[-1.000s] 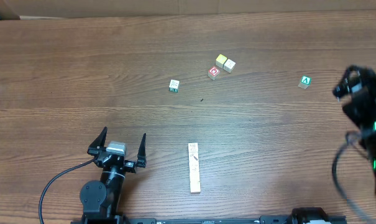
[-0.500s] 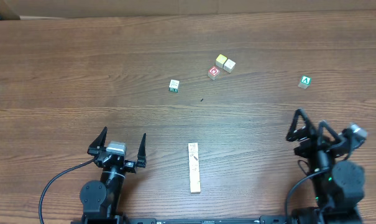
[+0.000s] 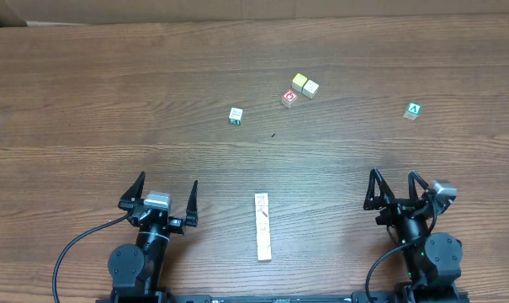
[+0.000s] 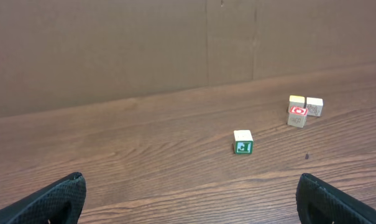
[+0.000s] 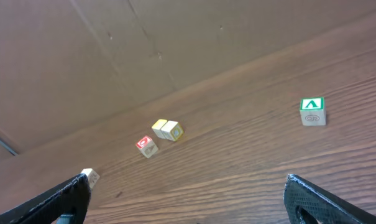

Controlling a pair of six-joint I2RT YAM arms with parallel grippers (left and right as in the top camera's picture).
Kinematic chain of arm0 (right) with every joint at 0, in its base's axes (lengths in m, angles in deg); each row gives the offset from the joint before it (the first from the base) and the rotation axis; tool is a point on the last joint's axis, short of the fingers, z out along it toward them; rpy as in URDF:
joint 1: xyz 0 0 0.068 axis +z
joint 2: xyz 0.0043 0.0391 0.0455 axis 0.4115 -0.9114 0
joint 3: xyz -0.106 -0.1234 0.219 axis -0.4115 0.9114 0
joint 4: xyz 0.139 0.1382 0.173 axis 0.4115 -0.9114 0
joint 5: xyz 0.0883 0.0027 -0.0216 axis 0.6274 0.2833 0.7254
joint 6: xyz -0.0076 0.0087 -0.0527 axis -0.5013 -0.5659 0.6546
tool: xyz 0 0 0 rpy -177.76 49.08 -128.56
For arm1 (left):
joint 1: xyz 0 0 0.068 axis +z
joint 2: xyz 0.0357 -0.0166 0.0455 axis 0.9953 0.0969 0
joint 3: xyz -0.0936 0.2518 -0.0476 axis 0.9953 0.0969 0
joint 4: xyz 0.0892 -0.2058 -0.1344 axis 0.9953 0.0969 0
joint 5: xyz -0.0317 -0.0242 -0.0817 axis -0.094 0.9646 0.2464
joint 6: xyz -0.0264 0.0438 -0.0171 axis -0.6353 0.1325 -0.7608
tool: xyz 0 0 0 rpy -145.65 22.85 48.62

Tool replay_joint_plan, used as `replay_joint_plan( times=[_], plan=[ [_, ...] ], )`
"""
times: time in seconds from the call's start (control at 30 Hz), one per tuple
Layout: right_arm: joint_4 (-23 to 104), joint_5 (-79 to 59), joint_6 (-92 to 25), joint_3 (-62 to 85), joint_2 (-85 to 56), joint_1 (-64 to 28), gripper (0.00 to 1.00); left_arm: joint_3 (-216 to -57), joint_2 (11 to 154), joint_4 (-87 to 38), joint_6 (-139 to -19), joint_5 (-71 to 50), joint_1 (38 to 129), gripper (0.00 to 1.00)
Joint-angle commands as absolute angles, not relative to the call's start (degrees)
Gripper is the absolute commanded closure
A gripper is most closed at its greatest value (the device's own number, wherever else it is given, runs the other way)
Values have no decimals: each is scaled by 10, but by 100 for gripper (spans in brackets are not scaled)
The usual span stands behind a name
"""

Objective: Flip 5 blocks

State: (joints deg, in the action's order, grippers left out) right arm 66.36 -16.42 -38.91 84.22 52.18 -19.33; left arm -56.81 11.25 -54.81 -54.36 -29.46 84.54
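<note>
Overhead: right end effector (image 3: 393, 177) has swung back to the front edge, fingers spread, empty, same as left end effector (image 3: 167, 181). Blocks (image 3: 262, 225) lie in a row btwn them on table (image 3: 86, 93), nothing touching. Prob. both arms parked, no flip underway.

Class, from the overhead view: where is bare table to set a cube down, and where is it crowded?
Free: far left, beyond the left gripper; between block row and right gripper; between green-A cube and three-cube cluster. Crowded: only that cluster.

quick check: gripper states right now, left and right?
left gripper: open, holding nothing.
right gripper: open, holding nothing.
</note>
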Motion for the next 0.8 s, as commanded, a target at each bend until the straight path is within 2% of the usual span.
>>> replay_joint_plan(
  times=[0.0,0.77],
  plan=[
    [674,-158,-354,846,549,-188,0,-566,106,-547,-535,-286,848,0],
    [672,-162,-165,846,559,-166,0,-566,106,-547,-535,-286,848,0]
  ],
)
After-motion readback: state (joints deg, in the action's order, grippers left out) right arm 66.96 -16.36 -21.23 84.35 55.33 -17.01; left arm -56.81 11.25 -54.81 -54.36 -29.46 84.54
